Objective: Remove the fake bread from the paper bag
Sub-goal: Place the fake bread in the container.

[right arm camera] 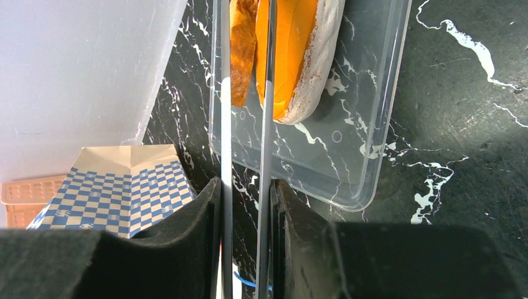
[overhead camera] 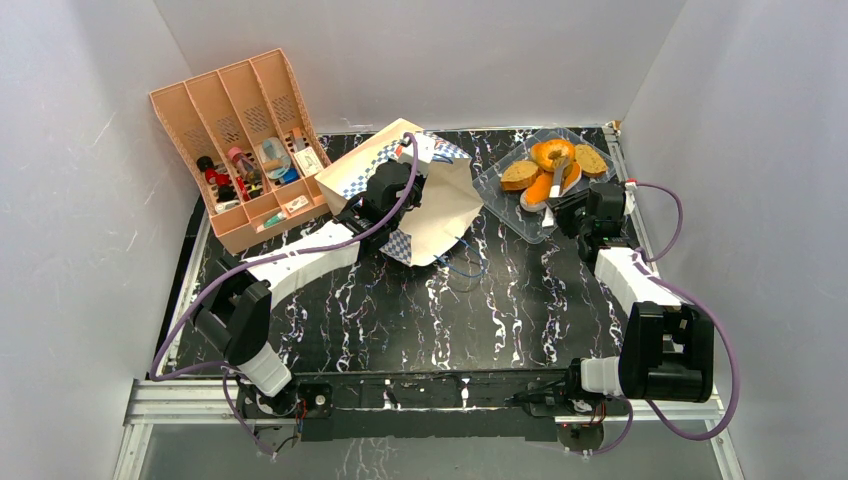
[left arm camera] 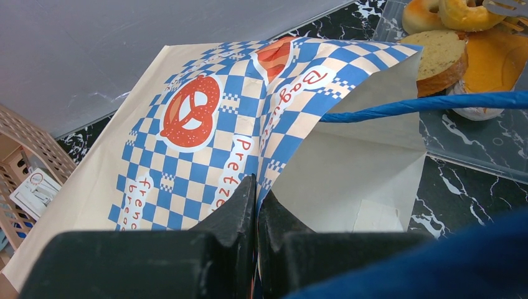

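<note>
Right gripper (right arm camera: 246, 205) is clamped on metal tongs (right arm camera: 225, 124), whose blades run toward 12 o'clock, parallel to the long loaf (right arm camera: 289, 56). It lies with the other bread (overhead camera: 552, 170) in the clear tray (right arm camera: 373, 124). Left gripper (left arm camera: 256, 199) is pinched tight on the rim of the paper bag (left arm camera: 205, 143), at the tray's 9 o'clock.

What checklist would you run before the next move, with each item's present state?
1. Jaws of the left gripper shut on the tan checkered paper bag: ok.
2. Jaws of the right gripper shut on the thin metal tongs: ok.
3. Tongs reach over the clear plastic tray: ok.
4. The long orange-topped toy loaf and golden ring bagel lie in the tray: ok.
5. Tong tips free of bread: cannot tell.
6. Bag emptied: cannot tell, its depth is hidden.
</note>
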Controlling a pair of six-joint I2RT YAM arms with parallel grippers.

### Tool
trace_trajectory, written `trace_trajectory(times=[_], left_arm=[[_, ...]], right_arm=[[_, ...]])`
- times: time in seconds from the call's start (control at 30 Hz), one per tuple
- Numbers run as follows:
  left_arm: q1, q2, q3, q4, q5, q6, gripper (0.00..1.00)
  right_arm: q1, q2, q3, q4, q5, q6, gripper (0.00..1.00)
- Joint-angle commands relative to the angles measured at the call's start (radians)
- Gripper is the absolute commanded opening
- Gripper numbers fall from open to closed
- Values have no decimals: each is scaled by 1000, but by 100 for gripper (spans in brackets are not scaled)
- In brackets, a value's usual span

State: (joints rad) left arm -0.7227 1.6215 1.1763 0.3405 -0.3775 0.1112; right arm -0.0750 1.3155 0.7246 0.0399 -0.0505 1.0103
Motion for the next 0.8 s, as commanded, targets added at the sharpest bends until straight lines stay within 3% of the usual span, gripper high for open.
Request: trace_trajectory(times=[0.0,0.4,0.77], left_arm=[[4,-69,8,19,10,-8,0],[2,-78,23,-3,8,-15,0],[-5,-79,38,-25,-3,-12,0]], right_arm=[[-14,-26,9,93,18,11,3],[-28,-42,-5,71,-8,24,36],[-37,-118,-31,47,-17,27,34]])
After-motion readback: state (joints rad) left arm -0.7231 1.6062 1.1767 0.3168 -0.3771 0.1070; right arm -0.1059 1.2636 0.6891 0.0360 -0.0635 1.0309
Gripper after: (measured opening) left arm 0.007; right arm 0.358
